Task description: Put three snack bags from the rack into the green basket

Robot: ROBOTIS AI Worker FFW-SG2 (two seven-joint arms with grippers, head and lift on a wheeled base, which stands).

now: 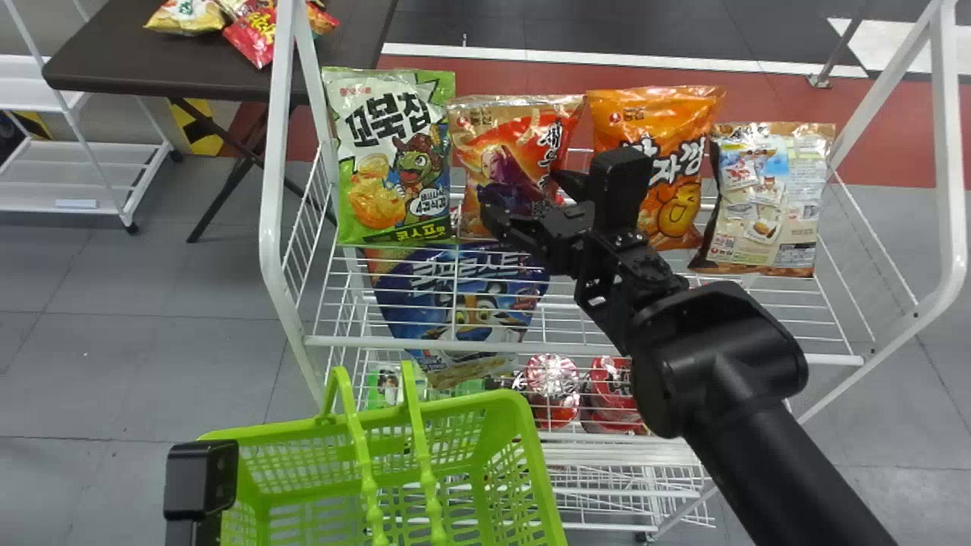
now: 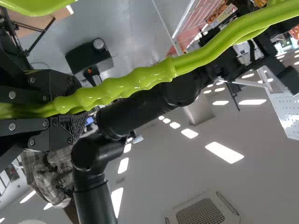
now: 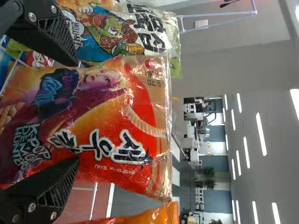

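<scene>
The right gripper (image 1: 523, 196) is open in front of the red-orange shrimp snack bag (image 1: 485, 152) on the rack's top shelf. In the right wrist view, the right gripper (image 3: 76, 112) has its fingers apart on either side of that bag (image 3: 107, 126). At lower left, the left gripper (image 1: 201, 481) stands by the green basket (image 1: 523, 455); in the left wrist view the left gripper (image 2: 35, 111) is shut on the basket handles (image 2: 140, 80). Beside the shrimp bag stand a green bag (image 1: 394, 159), an orange bag (image 1: 656, 129) and a beige bag (image 1: 766, 197).
The white rack's frame posts (image 1: 273, 189) stand on both sides. A blue snack bag (image 1: 463, 303) and red packages (image 1: 552, 379) lie lower down in the rack. Behind at left, a dark table (image 1: 114, 53) bears several more bags.
</scene>
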